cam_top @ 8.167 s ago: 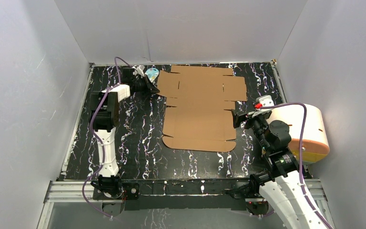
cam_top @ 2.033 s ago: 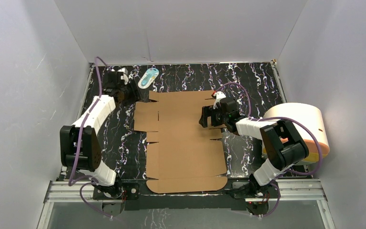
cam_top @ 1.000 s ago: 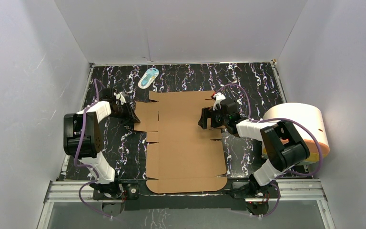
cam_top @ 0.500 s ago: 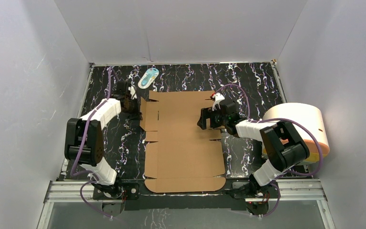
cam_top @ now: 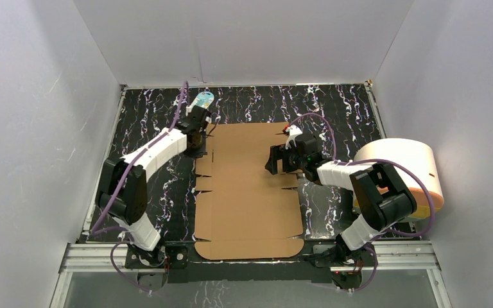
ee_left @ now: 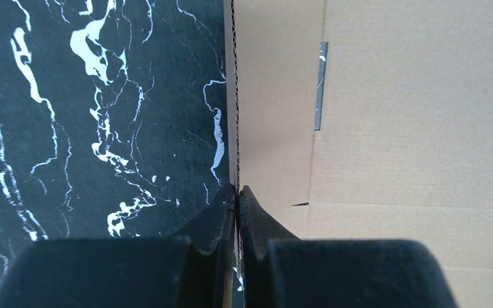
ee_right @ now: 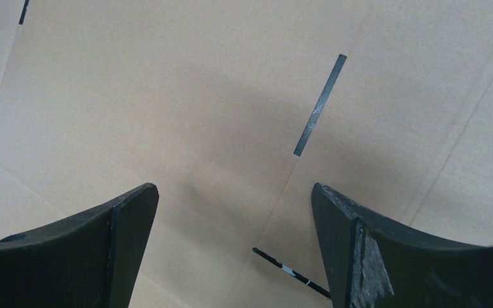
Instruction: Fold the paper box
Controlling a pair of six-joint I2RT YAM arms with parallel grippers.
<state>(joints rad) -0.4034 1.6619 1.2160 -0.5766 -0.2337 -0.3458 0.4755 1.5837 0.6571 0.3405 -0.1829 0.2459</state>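
On the paper box (cam_top: 247,192) flap edge, left pincer (ee_left: 237,192) tight; right pincer (ee_right: 232,190) agape.

Paper box (cam_top: 247,192) plain brown; table (cam_top: 346,109) blk w/ white veins.

Right claw (ee_right: 231,191), jaws spread wide, poised over the paper box (ee_right: 167,83), whose brown cardboard filled everything beneath and ahead of it. A narrow slit (ee_right: 320,104) lay ahead of the claw; a shorter cut (ee_right: 289,273) ran just inside one finger (ee_right: 366,256).
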